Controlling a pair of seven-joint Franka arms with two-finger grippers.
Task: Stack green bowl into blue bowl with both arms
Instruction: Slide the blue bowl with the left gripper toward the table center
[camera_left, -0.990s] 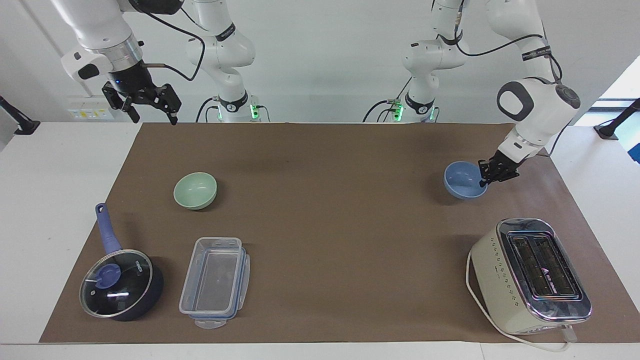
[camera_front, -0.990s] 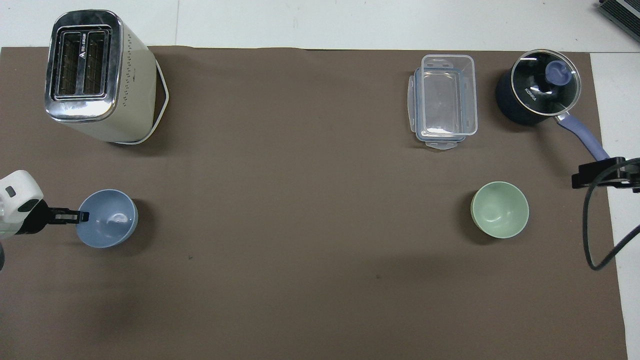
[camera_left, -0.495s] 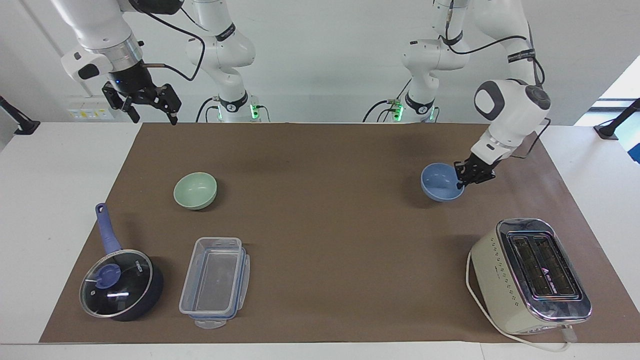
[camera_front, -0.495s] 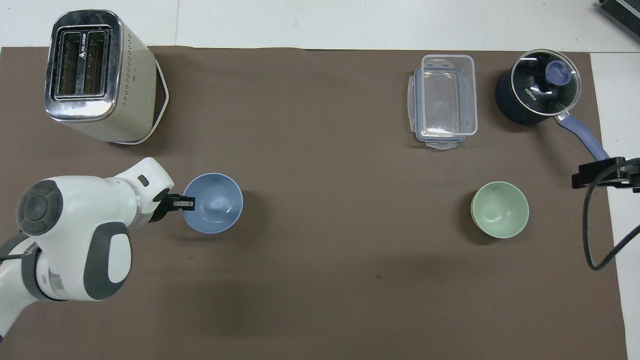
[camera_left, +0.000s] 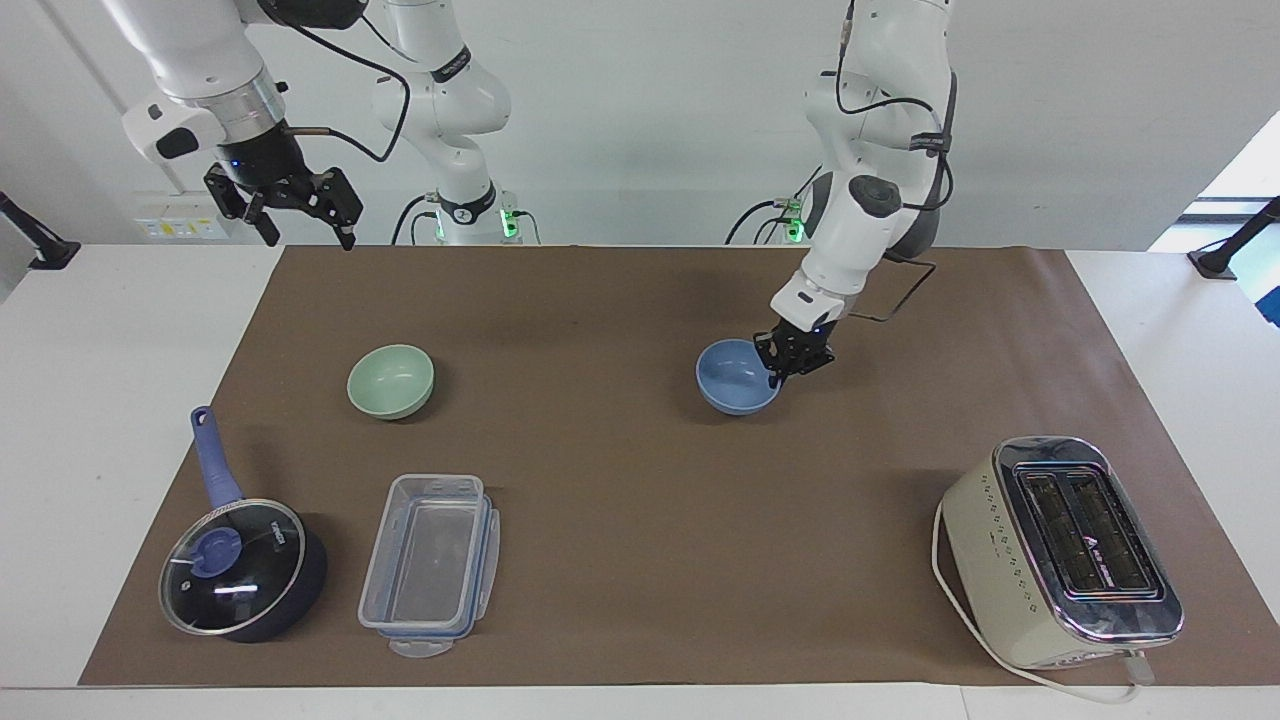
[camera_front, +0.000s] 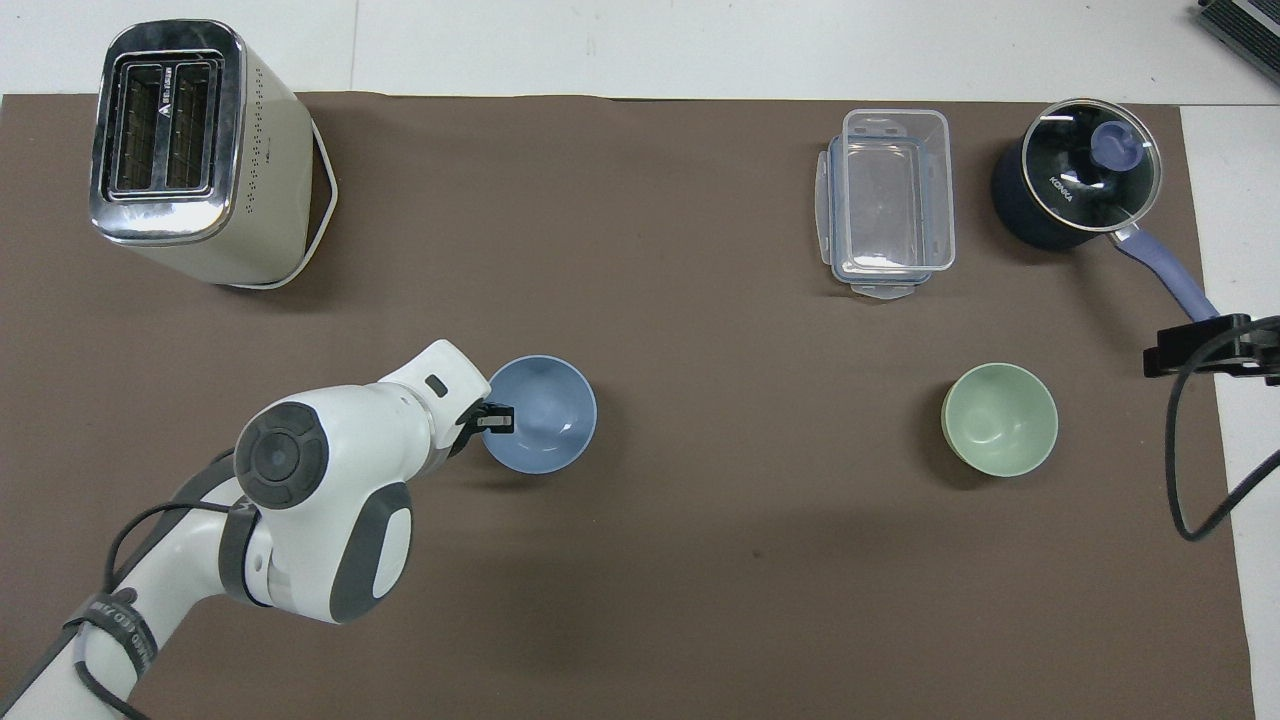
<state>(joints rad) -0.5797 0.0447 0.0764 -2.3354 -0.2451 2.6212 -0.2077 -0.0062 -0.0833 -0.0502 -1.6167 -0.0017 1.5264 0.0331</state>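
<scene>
Now left tool (camera_left: 778, 378) pinched on blue bowl (camera_left: 735, 378) rim; right tool (camera_left: 300, 222) agape, waiting

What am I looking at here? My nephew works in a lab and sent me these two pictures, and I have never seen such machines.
These are two white robot arms at a table, each ending in a two-finger gripper. One picture looks at them from across the table; the other looks steeply down from above their own end.

On the brown mat lie a green bowl, a blue bowl, a toaster, a clear plastic box and a lidded pot.

The left gripper is shut on the blue bowl's rim, near the middle of the mat. The right gripper waits open in the air, over the table's edge near its base, holding nothing. The green bowl sits alone, untouched.
</scene>
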